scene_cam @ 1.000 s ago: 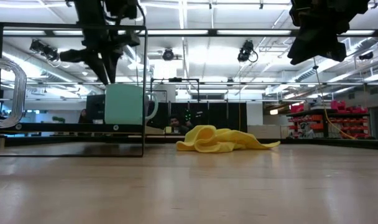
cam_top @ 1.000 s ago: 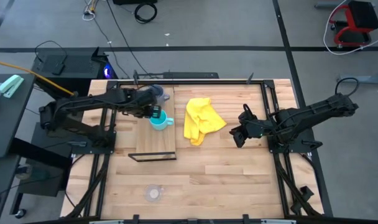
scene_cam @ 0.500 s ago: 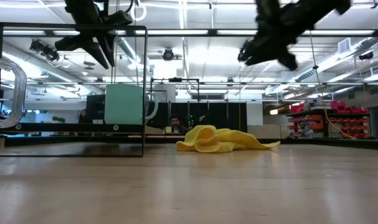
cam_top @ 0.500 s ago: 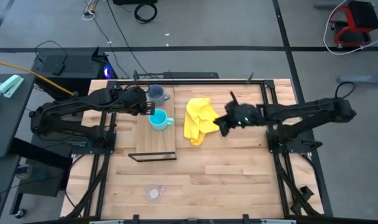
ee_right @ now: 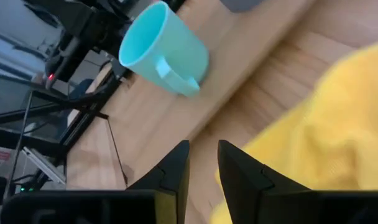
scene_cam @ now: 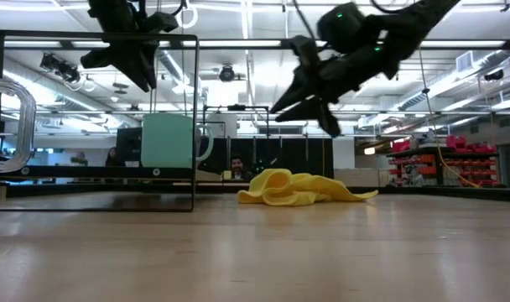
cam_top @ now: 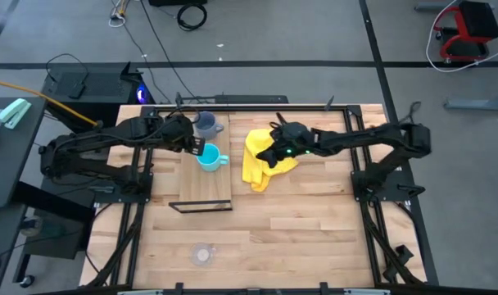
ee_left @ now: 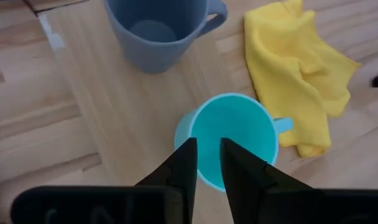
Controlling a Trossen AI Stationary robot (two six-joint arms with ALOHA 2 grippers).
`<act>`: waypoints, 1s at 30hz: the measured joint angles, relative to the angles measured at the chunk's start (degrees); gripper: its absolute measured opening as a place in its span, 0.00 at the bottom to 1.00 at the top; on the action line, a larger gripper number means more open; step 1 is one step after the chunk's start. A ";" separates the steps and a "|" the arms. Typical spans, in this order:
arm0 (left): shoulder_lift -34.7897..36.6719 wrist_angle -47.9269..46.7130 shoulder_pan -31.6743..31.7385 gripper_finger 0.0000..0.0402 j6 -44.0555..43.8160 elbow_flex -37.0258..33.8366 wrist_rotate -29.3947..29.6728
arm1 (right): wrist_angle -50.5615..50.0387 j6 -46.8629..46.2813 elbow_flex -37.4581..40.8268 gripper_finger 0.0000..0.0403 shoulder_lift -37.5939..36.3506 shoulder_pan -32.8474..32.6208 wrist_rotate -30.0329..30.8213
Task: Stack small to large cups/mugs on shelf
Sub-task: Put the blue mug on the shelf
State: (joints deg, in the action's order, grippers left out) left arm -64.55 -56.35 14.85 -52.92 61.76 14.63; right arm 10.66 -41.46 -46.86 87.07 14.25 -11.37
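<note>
The turquoise mug (cam_top: 210, 158) stands upright on the brown shelf (cam_top: 204, 190), its handle toward the yellow cloth. The grey-blue mug (cam_top: 205, 124) stands upright at the shelf's far end. The clear glass cup (cam_top: 202, 255) stands on the pale tabletop near the front edge. My left gripper (cam_top: 193, 147) hangs part open just above and left of the turquoise mug (ee_left: 229, 134), touching nothing. My right gripper (cam_top: 269, 155) hovers part open and empty above the yellow cloth (cam_top: 264, 164), pointing toward the turquoise mug (ee_right: 161, 50).
The yellow cloth (scene_cam: 297, 188) lies crumpled on the tabletop just right of the shelf. The shelf's dark metal frame (scene_cam: 195, 126) rises around the turquoise mug in the low view. The glass cup (scene_cam: 5, 126) stands close to the low camera. Bare planks lie at the near right.
My left gripper has risen a little higher above the turquoise mug; the mug stays upright on the shelf. My right gripper has swung from the table's right side toward the left, and is now above the yellow cloth.
</note>
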 joint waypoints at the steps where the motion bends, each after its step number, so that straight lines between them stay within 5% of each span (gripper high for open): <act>1: 0.00 0.31 0.00 0.19 0.91 0.00 0.03 | 0.05 0.63 -1.30 0.23 1.25 0.06 -0.43; 6: -0.03 3.39 0.00 0.19 5.86 0.00 0.24 | -4.55 1.35 -10.29 0.23 7.51 0.38 0.81; 14: -0.05 4.47 0.09 0.19 11.72 0.00 0.41 | -33.77 5.87 -23.67 0.23 13.86 4.09 11.37; 30: -0.05 4.74 0.09 0.19 12.04 0.00 0.39 | -37.67 10.64 -24.89 0.41 21.46 6.35 2.21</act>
State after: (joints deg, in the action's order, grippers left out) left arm -64.60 -51.62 14.94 -40.88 61.76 15.03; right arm -27.01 -30.81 -71.75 108.53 20.60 -9.16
